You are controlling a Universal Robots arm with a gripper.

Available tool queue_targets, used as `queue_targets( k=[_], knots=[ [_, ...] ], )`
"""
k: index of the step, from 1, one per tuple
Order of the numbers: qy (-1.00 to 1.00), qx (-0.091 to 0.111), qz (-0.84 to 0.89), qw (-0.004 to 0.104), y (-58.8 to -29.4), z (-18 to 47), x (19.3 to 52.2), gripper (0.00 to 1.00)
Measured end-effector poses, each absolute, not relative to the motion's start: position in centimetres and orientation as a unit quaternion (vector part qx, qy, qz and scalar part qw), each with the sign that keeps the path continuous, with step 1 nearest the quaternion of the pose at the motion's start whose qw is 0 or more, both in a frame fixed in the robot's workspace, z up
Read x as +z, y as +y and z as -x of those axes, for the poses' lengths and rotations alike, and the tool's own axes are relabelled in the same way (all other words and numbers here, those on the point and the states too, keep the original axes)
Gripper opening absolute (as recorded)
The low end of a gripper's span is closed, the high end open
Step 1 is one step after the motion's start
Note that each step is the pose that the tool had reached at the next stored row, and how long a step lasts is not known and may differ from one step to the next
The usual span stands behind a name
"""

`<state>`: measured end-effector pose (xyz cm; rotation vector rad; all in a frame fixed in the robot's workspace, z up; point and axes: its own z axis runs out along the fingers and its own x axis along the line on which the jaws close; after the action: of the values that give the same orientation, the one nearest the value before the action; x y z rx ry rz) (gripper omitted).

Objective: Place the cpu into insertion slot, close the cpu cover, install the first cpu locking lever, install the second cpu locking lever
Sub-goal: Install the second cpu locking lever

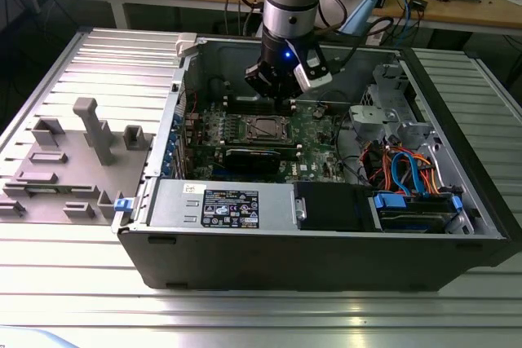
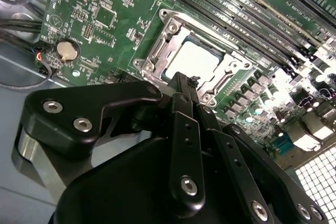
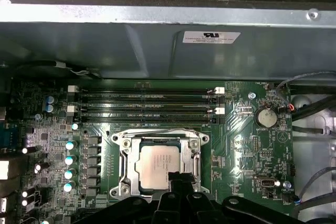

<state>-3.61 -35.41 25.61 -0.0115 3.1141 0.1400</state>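
Observation:
The cpu lies silver-grey side up in the insertion slot on the green motherboard. The cpu cover, a silvery frame, lies flat around it, and the chip shows through its window. In the second wrist view the cpu sits just past the tip of my black gripper. My gripper hovers at the socket's edge, shut, with nothing between its fingers. In the exterior view the gripper hangs inside the open case, just behind the insertion slot. I cannot tell how the locking levers stand.
Long black memory slots run beside the socket, toward the grey case wall. A coin battery and cables sit off to one side. A black graphics card, a drive cage with cables and a grey fixture show in the exterior view.

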Motion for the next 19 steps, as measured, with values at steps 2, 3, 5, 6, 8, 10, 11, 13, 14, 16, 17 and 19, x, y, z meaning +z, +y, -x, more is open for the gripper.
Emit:
queue_targets(
  k=[2,3,5,6,8,10,11,13,14,16,17,19],
  knots=[
    [0.999,0.045,0.004,0.012,-35.4,3.6,25.6,0.11],
    [0.999,0.045,0.004,0.012,-35.4,3.6,25.7,0.11],
    [0.999,0.045,0.004,0.012,-35.4,3.6,25.9,0.11],
    [0.999,0.045,0.004,0.012,-35.4,3.6,26.1,0.11],
    [0.999,0.045,0.004,0.012,-35.4,3.6,26.1,0.11],
    [0.999,0.045,0.004,0.012,-35.5,3.6,26.1,0.11],
    [0.999,0.045,0.004,0.012,-35.5,3.6,26.1,0.11],
    [0.999,0.045,0.004,0.012,-35.7,3.6,26.1,0.11],
    [0.999,0.045,0.005,0.012,-35.8,3.6,26.1,0.11],
    [0.999,0.045,0.005,0.012,-36.4,3.6,26.1,0.11],
    [0.999,0.045,0.005,0.012,-36.5,3.6,26.1,0.11],
    [0.999,0.045,0.006,0.012,-36.8,3.6,26.1,0.11]
  ],
)
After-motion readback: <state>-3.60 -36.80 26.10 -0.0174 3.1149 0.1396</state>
